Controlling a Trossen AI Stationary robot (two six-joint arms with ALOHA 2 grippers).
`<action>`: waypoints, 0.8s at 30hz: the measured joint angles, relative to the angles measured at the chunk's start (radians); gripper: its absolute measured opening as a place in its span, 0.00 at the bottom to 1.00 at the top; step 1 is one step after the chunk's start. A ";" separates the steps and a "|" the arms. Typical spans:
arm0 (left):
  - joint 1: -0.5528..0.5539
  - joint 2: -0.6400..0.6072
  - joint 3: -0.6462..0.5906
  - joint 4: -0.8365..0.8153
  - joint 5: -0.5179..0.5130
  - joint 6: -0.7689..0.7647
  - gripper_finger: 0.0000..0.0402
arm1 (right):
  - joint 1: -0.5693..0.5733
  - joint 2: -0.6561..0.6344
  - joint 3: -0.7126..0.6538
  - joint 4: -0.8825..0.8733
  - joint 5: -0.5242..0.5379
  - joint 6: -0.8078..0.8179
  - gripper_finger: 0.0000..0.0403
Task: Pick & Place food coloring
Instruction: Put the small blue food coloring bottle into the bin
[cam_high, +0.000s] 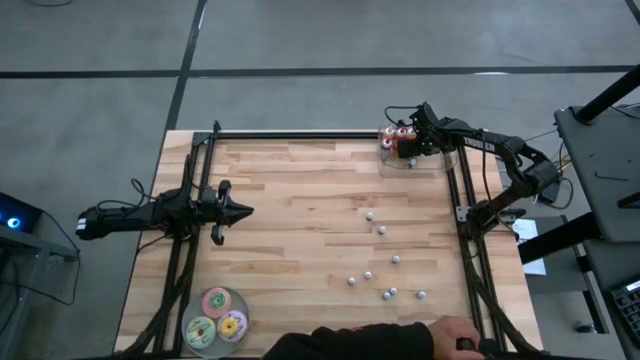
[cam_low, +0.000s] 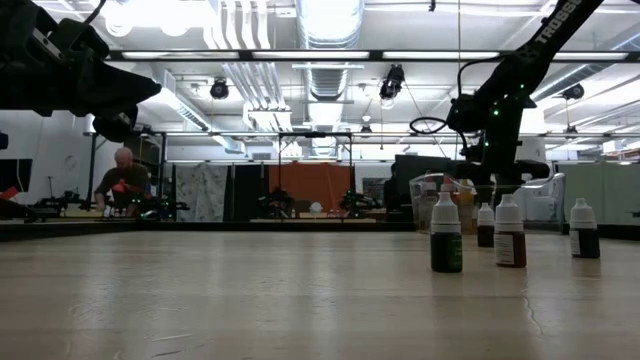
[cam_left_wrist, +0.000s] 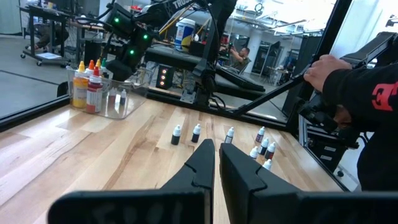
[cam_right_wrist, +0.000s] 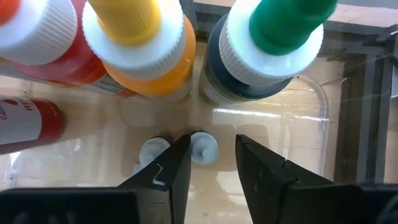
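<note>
Several tiny pale-capped food coloring bottles (cam_high: 381, 230) stand scattered on the right half of the wooden table, and also show in the low view (cam_low: 446, 235) and the left wrist view (cam_left_wrist: 177, 134). My right gripper (cam_right_wrist: 212, 165) is open and points down into a clear container (cam_high: 432, 160) at the far right corner. One tiny bottle (cam_right_wrist: 203, 146) stands upright on the container floor between its fingertips, and a second (cam_right_wrist: 153, 150) stands beside it. My left gripper (cam_high: 243, 210) is shut and waits above the table's left side. My right gripper comes from above, with the tiny bottle's pale cap (cam_right_wrist: 205, 148) close to one finger (cam_right_wrist: 177, 168). I cannot tell whether that finger touches it. The other finger stands apart from it.
Larger bottles with yellow (cam_right_wrist: 140, 37), green (cam_right_wrist: 273, 37) and red (cam_right_wrist: 37, 43) tops fill the container's far part. Three flat discs (cam_high: 215, 320) lie at the near left corner. A person's dark sleeve (cam_high: 370, 342) and hand (cam_high: 455, 330) reach over the near edge. Black rails (cam_high: 468, 235) border the table.
</note>
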 joint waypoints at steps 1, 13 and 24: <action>0.000 0.000 0.000 0.000 0.000 0.000 0.00 | 0.000 -0.001 0.000 0.000 0.000 -0.003 0.29; 0.000 0.000 0.000 0.000 0.000 0.000 0.00 | 0.000 -0.009 0.000 0.006 0.000 -0.003 0.32; 0.000 0.000 0.000 0.000 0.000 0.000 0.00 | 0.000 -0.053 0.001 0.013 0.000 -0.011 0.34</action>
